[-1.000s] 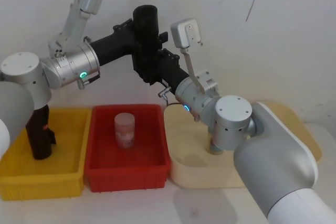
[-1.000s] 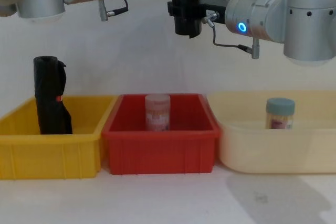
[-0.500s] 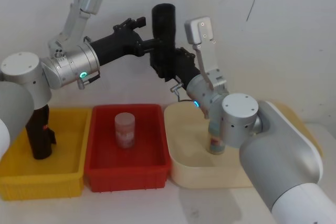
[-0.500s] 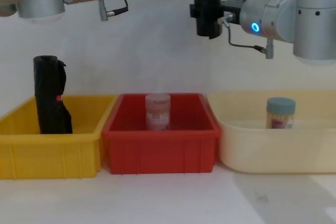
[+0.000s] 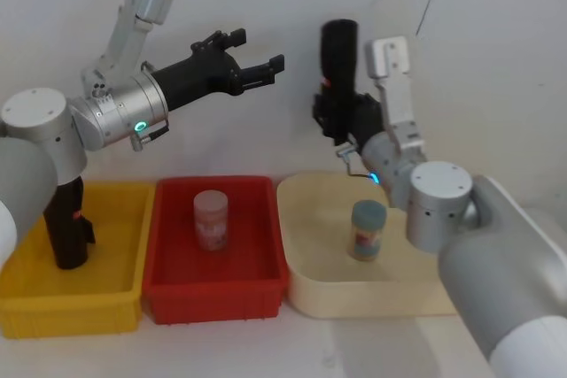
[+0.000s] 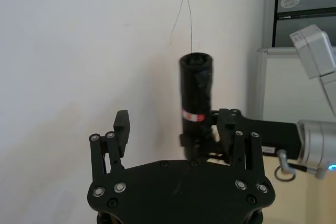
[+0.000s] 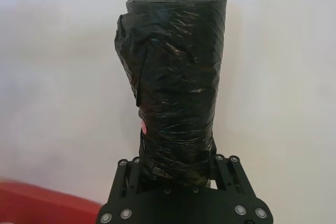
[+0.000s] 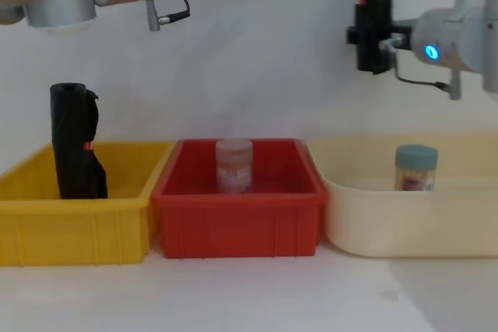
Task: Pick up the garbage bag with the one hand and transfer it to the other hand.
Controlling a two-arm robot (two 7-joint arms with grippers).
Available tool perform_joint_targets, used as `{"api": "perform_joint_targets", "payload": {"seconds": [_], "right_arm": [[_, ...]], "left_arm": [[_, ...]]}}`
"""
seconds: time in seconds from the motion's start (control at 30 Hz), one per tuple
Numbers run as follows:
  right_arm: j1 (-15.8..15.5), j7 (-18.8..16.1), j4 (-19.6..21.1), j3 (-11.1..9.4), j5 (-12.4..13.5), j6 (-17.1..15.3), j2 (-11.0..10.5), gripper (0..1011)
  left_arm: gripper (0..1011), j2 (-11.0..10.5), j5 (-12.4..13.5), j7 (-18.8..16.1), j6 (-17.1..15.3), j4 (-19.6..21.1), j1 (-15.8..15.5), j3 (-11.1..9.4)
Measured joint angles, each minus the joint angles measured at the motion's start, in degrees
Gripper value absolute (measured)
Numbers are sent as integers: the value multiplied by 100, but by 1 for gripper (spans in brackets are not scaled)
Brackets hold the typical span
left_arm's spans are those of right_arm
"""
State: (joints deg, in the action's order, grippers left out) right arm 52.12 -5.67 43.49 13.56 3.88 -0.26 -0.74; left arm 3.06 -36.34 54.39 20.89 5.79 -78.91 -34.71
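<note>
Head view: our right gripper [image 5: 335, 121], on the arm with the blue ring, sits at about one o'clock and is closed tight around the bottom of the garbage bag [image 5: 337, 55]. The black roll stands straight up, high in the air above the cream tray [image 5: 310, 285]. Our left gripper [image 5: 257, 73], on the arm with the green ring, is at about eleven o'clock with its fingers spread wide and nothing between them, well apart from the roll. We think the hand-over is done, since one claw alone holds the roll. Next we only need to carry it on to the right and open that claw. Another black roll [image 5: 66, 223] stands in the yellow bin [image 5: 115, 307].
</note>
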Motion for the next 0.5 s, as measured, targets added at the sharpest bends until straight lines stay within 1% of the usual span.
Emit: {"api": "perform_joint_targets", "payload": {"seconds": [0.07,0.13,0.17,0.2,0.27,0.3,0.33,0.4,0.43,0.5], "right_arm": [[-117,35,174,-42,1,-84,-57,580],[-353,75,532,-125,18,-215,-167,580],[-407,86,610,-143,26,-254,-188,580],[-602,97,901,-200,48,-341,-270,580],[-798,99,1189,-258,73,-404,-350,580],[-849,99,1267,-274,85,-433,-371,580],[-1038,98,1535,-330,109,-487,-449,580],[-1179,92,1739,-374,133,-537,-510,580],[-1330,66,1927,-410,154,-583,-566,580],[-1440,37,2108,-440,172,-621,-624,580]], "left_arm": [[1001,0,0,0,0,0,0,0],[1001,0,0,0,0,0,0,0],[1001,1,0,0,0,0,0,0],[1001,1,0,0,0,0,0,0],[1001,0,0,0,0,0,0,0],[1001,0,0,-1,0,0,0,0],[1001,0,0,-1,0,0,0,0],[1001,0,0,0,0,0,0,0],[1001,1,0,0,0,0,0,0],[1001,0,0,0,0,0,0,0]]}}
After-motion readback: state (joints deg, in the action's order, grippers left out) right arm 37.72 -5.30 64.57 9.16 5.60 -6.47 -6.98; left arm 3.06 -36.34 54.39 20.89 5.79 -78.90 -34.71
